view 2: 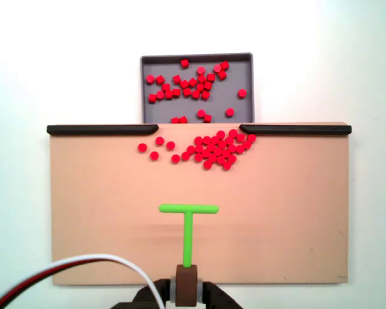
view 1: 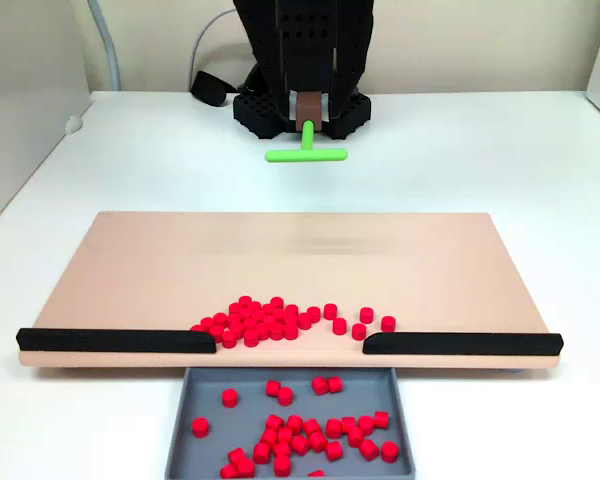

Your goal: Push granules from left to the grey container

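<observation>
I have the gripper [view 2: 188, 283] pinching the pusher [view 2: 188, 225], with the granules [view 2: 215, 149] and tray [view 2: 156, 80] well beyond its jaws.

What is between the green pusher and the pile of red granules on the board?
Bare tan board; in this fixed view nothing lies between the green pusher and the granules.

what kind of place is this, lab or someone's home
Probably a tabletop robot test bench, lab or hobby corner; I cannot tell which. A plain white table carries a purpose-built tan board with black guide strips, a shallow grey tray and a green T-shaped pusher.
</observation>
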### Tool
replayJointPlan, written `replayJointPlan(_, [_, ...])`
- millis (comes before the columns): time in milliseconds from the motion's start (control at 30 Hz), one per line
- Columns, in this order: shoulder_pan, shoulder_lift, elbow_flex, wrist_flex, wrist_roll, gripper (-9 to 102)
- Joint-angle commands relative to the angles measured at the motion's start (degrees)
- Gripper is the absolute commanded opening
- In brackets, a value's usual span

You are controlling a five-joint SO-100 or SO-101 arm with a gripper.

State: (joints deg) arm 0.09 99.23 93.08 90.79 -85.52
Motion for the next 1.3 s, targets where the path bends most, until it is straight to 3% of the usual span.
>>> replayJointPlan(0, [-0.35, 0.70, -1.23, -0.18, -0.97, 0])
replayJointPlan(933, [0.53, 0.53, -1.23, -0.18, -4.66, 0])
replayJointPlan(1267, [-0.70, 0.53, -0.35, 0.00, -1.67, 0])
